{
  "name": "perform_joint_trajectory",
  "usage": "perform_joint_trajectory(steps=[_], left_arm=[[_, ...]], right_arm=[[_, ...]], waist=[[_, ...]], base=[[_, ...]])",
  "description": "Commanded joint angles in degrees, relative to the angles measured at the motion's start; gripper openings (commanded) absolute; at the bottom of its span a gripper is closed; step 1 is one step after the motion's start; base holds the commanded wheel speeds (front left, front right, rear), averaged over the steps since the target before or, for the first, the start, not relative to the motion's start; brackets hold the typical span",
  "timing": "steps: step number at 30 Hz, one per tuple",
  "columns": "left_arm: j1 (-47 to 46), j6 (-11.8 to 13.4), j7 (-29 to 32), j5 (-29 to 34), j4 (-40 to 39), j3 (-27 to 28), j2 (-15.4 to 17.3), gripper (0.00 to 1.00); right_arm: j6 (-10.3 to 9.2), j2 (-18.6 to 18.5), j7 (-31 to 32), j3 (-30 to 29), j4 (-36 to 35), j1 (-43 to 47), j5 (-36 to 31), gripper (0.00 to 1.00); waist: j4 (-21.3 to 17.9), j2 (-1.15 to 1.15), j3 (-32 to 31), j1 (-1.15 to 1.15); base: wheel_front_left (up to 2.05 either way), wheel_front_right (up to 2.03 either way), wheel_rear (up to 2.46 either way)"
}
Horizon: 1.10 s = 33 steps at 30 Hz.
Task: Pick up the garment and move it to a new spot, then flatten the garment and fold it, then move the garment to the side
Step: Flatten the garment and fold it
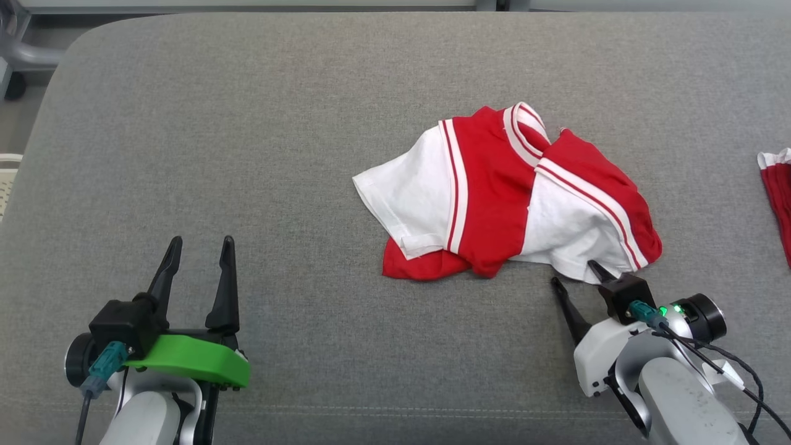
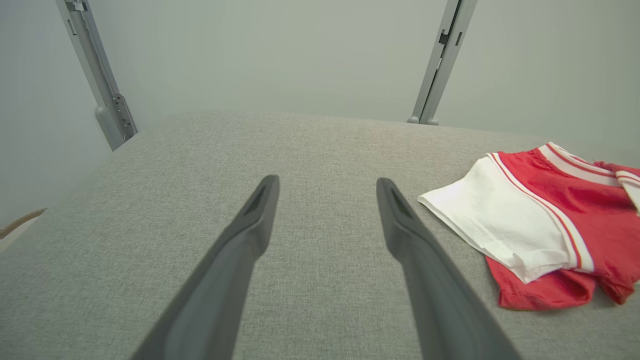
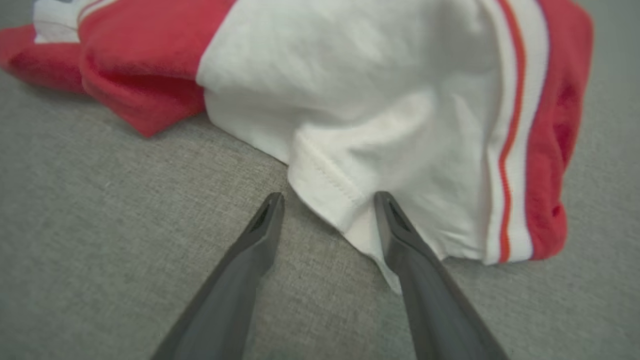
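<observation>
Open grey woven fabric surface (image 1: 247,154) fills the frame's left half and upper band; a crumpled red-and-white striped cloth garment (image 1: 494,198) blocks centre right, and a red-and-white cloth piece (image 1: 780,198) sits at the right edge

I count two things on the grey pad (image 1: 247,123): one garment (image 1: 494,198), one red piece (image 1: 782,198) (half cut off) at its right edge.

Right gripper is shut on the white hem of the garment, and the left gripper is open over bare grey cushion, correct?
Not quite. The right gripper is open, not shut: the right wrist view shows its fingers spread at the white hem of the garment, nothing pinched. The left gripper is open over bare grey cushion, as you said.
</observation>
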Motion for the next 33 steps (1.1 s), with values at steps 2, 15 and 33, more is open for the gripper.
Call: perform_joint_trajectory(steps=[2, 15, 33], left_arm=[[-1.20, -0.26, -0.33, 0.87, 0.28, 0.24, -0.08, 1.00], [-0.34, -0.34, -0.63, 2.08, 0.10, 1.79, -0.52, 1.00], [-0.21, -1.41, -0.57, 3.92, -1.10, 2.65, -2.15, 1.00]], right_arm=[[-0.08, 0.61, -1.14, -1.39, 1.99, -1.23, -0.67, 0.00], [-0.08, 4.64, -4.85, 0.53, -8.80, 0.67, 1.96, 0.00], [-0.08, 5.04, -2.54, -18.37, -22.55, 3.47, 10.52, 0.00]], waist=[[0.63, 0.00, 0.82, 0.00], [-1.58, 0.00, -0.38, 0.00], [-2.87, 0.00, -0.56, 0.00]], base=[[0.00, 0.00, 0.00], [0.00, 0.00, 0.00], [0.00, 0.00, 0.00]])
